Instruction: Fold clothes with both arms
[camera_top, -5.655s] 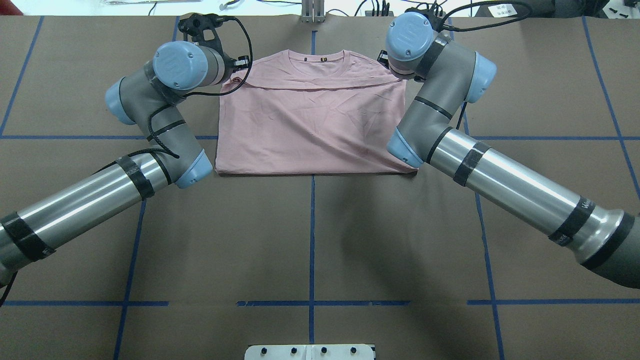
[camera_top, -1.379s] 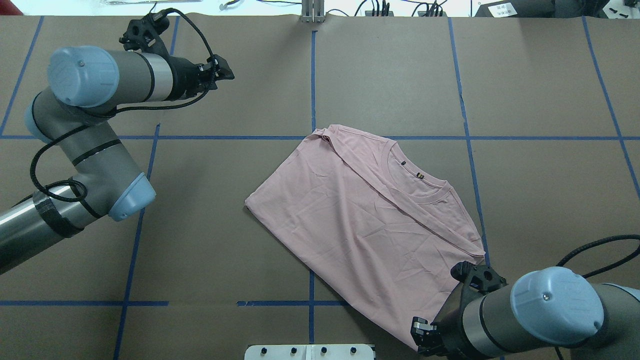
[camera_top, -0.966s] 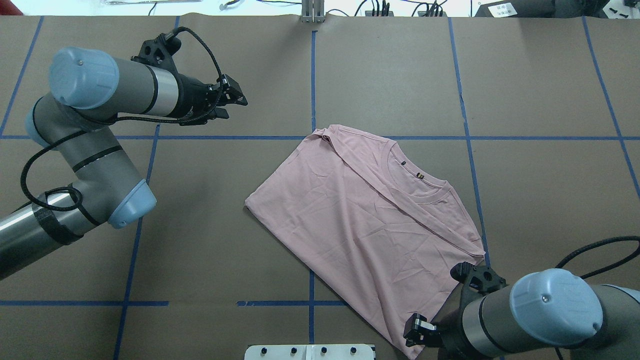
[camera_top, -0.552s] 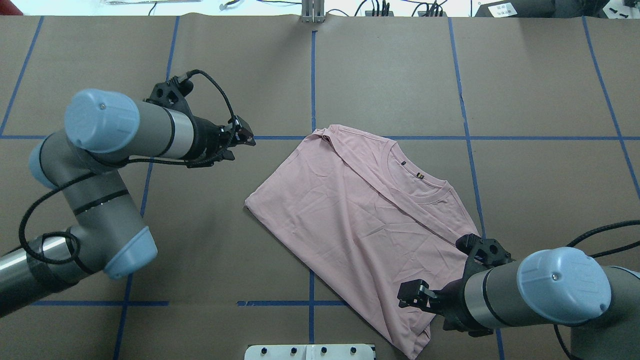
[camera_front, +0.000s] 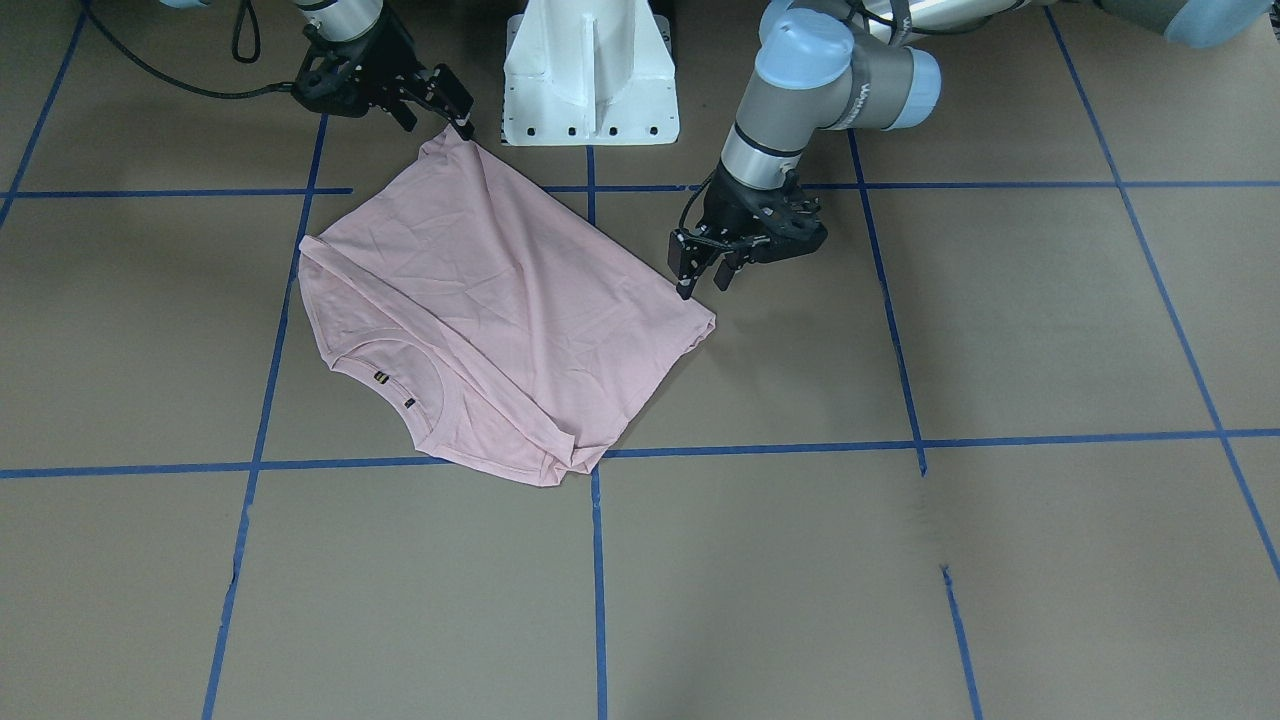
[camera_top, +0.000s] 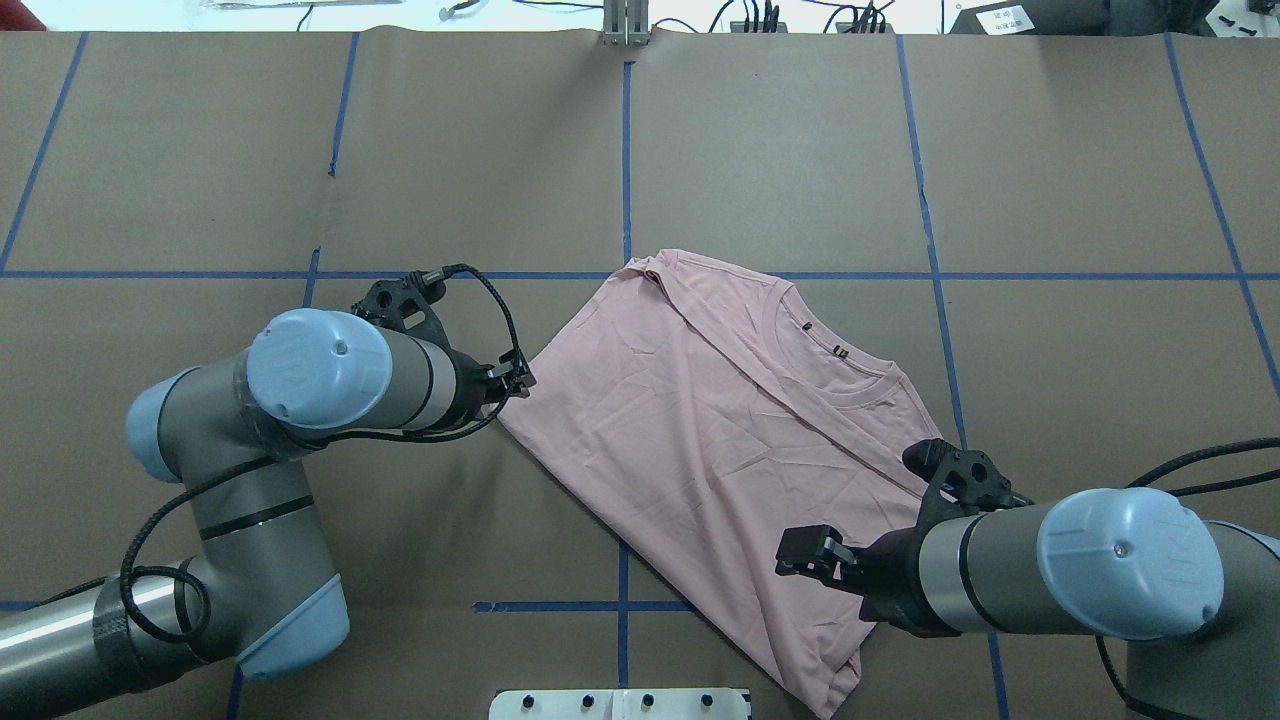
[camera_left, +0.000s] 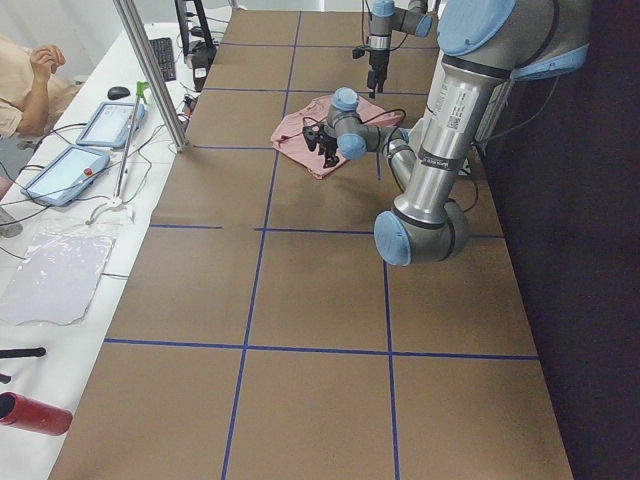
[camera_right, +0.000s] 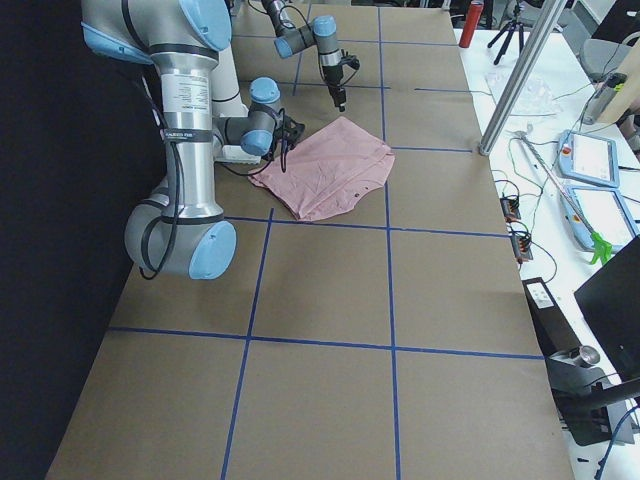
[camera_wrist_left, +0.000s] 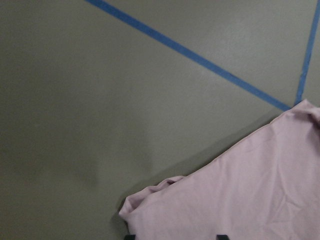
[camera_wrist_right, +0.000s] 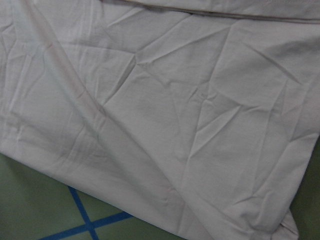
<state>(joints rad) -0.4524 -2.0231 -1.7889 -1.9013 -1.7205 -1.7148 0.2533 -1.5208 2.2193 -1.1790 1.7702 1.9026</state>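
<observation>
One pale pink short-sleeved T-shirt (camera_top: 700, 430) lies flat on the brown paper-covered bench (camera_top: 1100, 180). Its sleeves are tucked in, so the outline is a rough rectangle set askew to the blue tape grid lines (camera_top: 625, 150). The round neckline (camera_top: 812, 345) faces away from the robot and toward its right. The opposite hem-side edge runs from a corner on the robot's left to one just beside the white pedestal base (camera_front: 590, 70).

The black two-finger left pincer (camera_front: 703, 280), on a grey tubular arm with light blue joint caps, sits low at the left-hand corner. Its fingers are spread, and its wrist view shows the curled fabric corner between the two tips, not pinched. The matching right pincer (camera_top: 800, 552) hangs over the T-shirt near its right-hand side edge, short of the corner by the base. It appears spread and holds nothing; its wrist view shows creased fabric, bare bench and blue tape.

Step in hand, as judged: reaching for the two hem-side corners ahead of a further fold. The next move probably calls for the left pincer to close on its corner. The right pincer would first shift toward the near corner, then pinch all layers together.
</observation>
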